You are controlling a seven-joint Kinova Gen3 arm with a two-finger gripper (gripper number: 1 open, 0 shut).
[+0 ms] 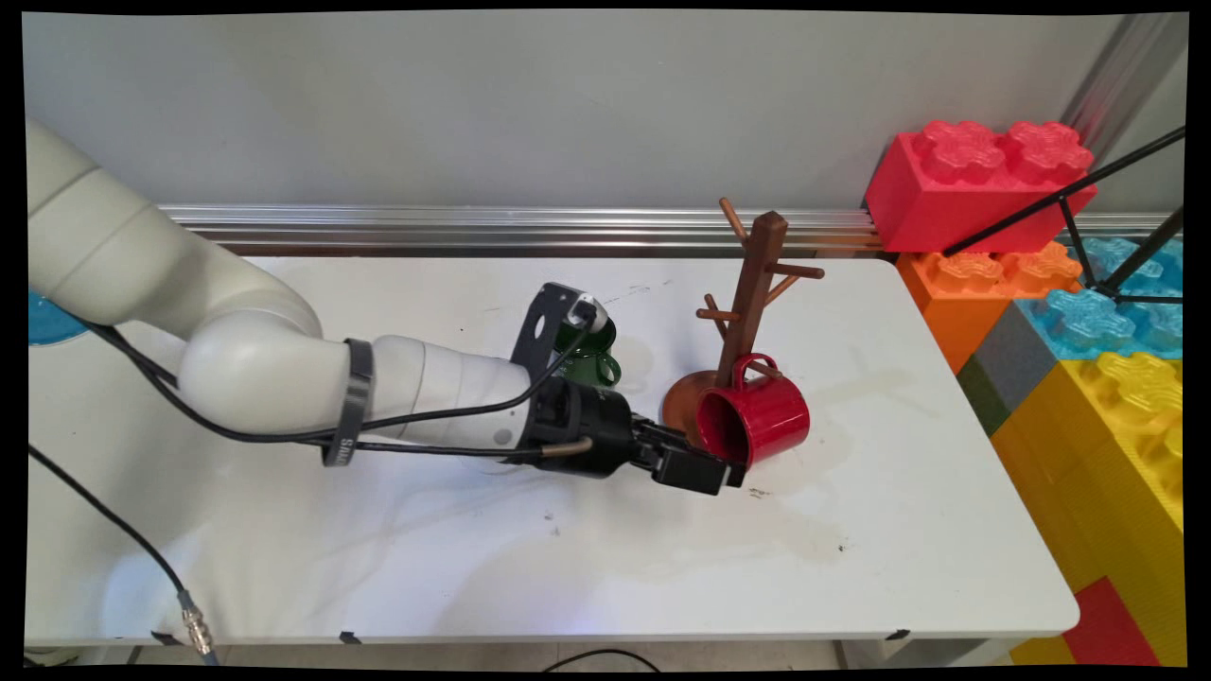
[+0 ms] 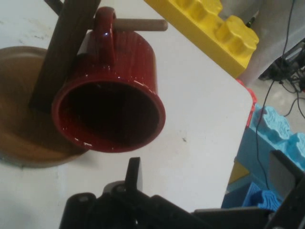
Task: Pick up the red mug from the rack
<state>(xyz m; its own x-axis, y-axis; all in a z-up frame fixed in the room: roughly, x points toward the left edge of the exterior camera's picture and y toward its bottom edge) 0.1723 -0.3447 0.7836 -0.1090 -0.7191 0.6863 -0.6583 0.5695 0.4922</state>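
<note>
Pincer [image 1: 733,470] open beside red mug [image 1: 757,421] hanging on wooden rack [image 1: 752,284].

We see a mug [image 1: 757,419] hanging by its handle from a peg of the mug tree [image 1: 747,293] on the bench [image 1: 568,558]. Our tool [image 1: 724,471] sits just before its mouth. Another mug [image 1: 591,355] stands left of the tree, behind our arm.

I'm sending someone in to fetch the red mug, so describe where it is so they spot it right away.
Look at the white table beside the stack of giant toy bricks. Near its middle stands a brown wooden mug tree. The red mug hangs by its handle from a low peg, mouth toward the gripper; the other mug, behind the arm, is green.
</note>
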